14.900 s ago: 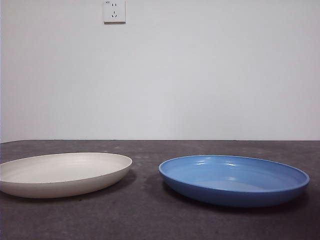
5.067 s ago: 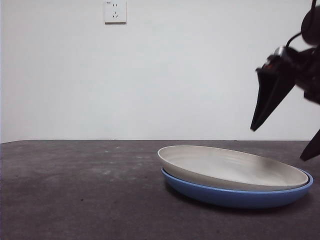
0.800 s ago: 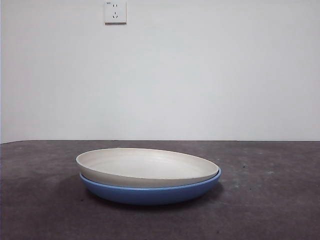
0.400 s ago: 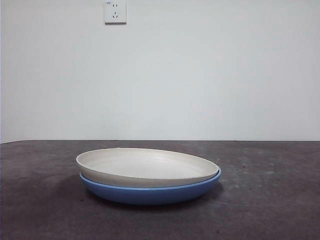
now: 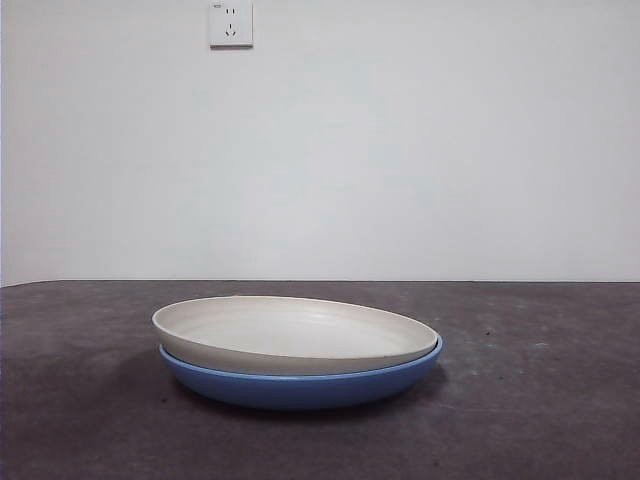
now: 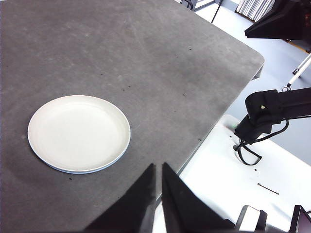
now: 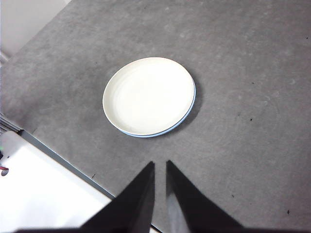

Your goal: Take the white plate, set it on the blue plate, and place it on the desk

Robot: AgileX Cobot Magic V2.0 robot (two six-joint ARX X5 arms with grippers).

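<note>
The white plate sits nested in the blue plate, slightly tilted, with the stack resting on the desk near its middle. The left wrist view shows the white plate from high up, with only a thin blue edge under it. The right wrist view shows the same white plate and blue edge. My left gripper and my right gripper are both shut, empty, and held high, well away from the plates. Neither arm shows in the front view.
A wall socket is on the white wall behind the desk. The desk's edge runs close to the stack, with a white stand and a black arm part beyond it. Another desk edge lies past the plates.
Nothing moved in the last second. Long before, the two plates stood side by side. Later the stack was at the right with a gripper beside it. Now it sits mid-desk with no arm near.
</note>
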